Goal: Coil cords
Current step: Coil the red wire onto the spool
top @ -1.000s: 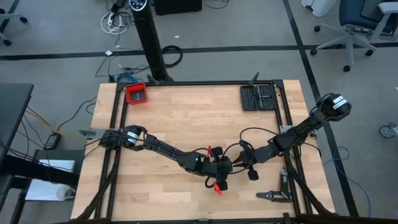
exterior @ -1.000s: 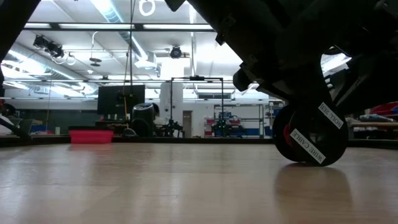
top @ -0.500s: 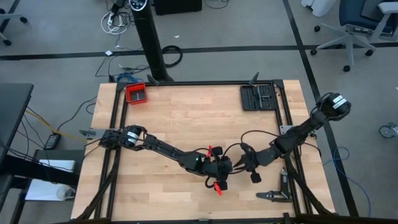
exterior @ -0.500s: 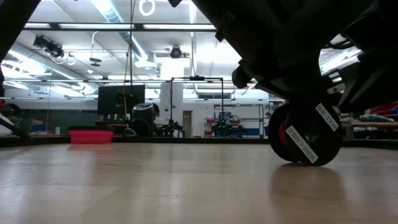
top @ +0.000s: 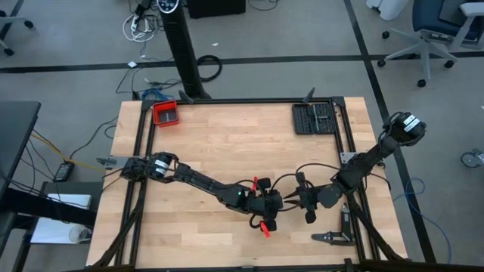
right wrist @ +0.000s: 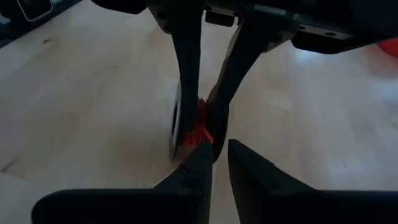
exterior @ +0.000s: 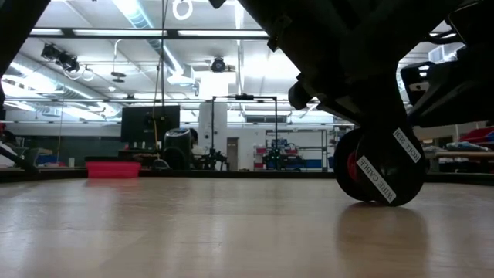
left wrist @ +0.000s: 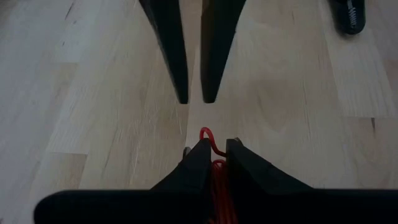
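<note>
My two end effectors meet nose to nose near the front middle of the wooden surface point(top: 227, 151), tips almost touching. My left end effector point(left wrist: 212, 149) is narrowed on the red cord point(left wrist: 214, 177): in my left wrist view the thin red strands run between its two fingers point(left wrist: 196, 163), and a small red loop pokes out just past the tips, above the wood. Directly ahead of it, my right arm's two dark fingers point back at me with a slim gap between them.

From my right wrist view, my right end effector point(right wrist: 214, 155) stands narrow, its tips right at a little red bundle of the cord point(right wrist: 199, 127); I cannot tell whether it grips the cord or only sits against it. That bundle lies beside a dark round spool point(right wrist: 178, 127), between my left arm's two fingers.

In the low view the spool point(exterior: 380, 166) rests on its rim on the surface, under my dark arms, with white labels on its face.

Far off at the back left corner sits a red tray point(top: 165, 113), and at the back right a dark tool case point(top: 313, 118).
</note>
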